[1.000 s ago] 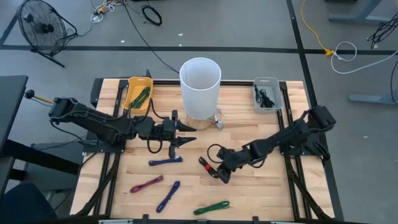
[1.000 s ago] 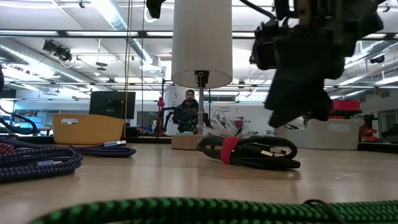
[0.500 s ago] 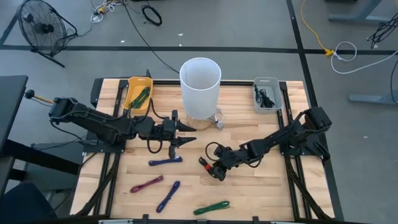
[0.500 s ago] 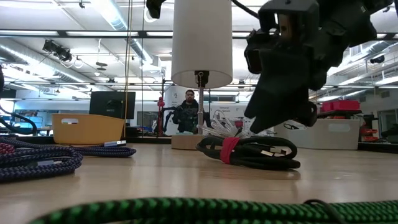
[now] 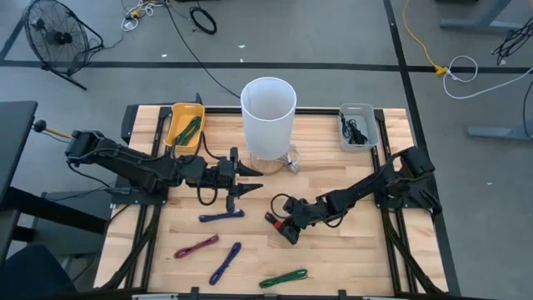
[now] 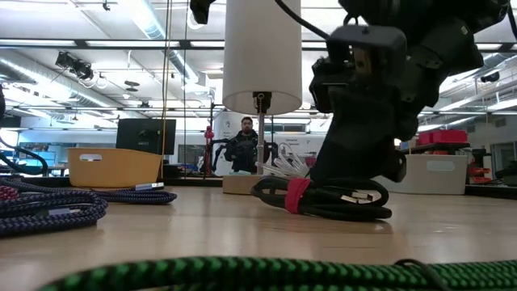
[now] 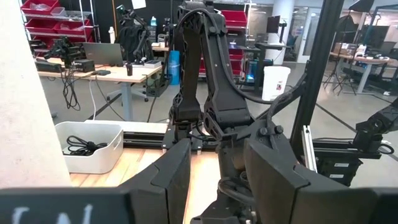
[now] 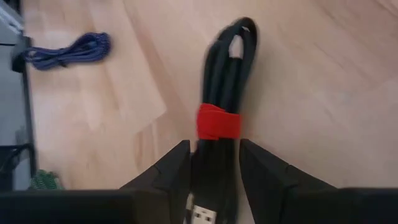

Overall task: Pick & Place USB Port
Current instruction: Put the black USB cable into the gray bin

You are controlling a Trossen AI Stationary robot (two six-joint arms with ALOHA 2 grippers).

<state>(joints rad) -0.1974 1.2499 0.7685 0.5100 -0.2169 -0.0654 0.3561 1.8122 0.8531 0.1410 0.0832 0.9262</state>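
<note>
A black cable bundle (image 5: 277, 215) bound by a red strap (image 8: 219, 122) lies flat on the wooden table, right of centre. My right gripper (image 5: 291, 227) is low over it and open. Its two fingers (image 8: 171, 169) stand on either side of the bundle (image 8: 222, 74), just behind the strap. The low view shows the gripper (image 6: 359, 149) down on the bundle (image 6: 323, 196). My left gripper (image 5: 251, 179) waits open near the foot of the white lamp (image 5: 268, 117), and its own wrist view shows its fingers apart (image 7: 216, 186). My right gripper reaches down from above with a finger (image 8: 264, 169) on each side of the black bundle, lying along its length, near the red strap (image 8: 219, 134). I cannot tell whether the fingers touch it. The bundle rests flat on the table.
A yellow bin (image 5: 185, 125) holding a green cable sits at far left, a grey bin (image 5: 356, 127) holding a black cable at far right. Two blue cables (image 5: 221, 216) (image 5: 225, 262), a magenta one (image 5: 196, 247) and a green one (image 5: 283, 277) lie toward the near edge.
My right gripper has moved toward the table's left and down onto the black cable bundle, ending with its fingers on either side of it. The bundle has stayed where it was.
</note>
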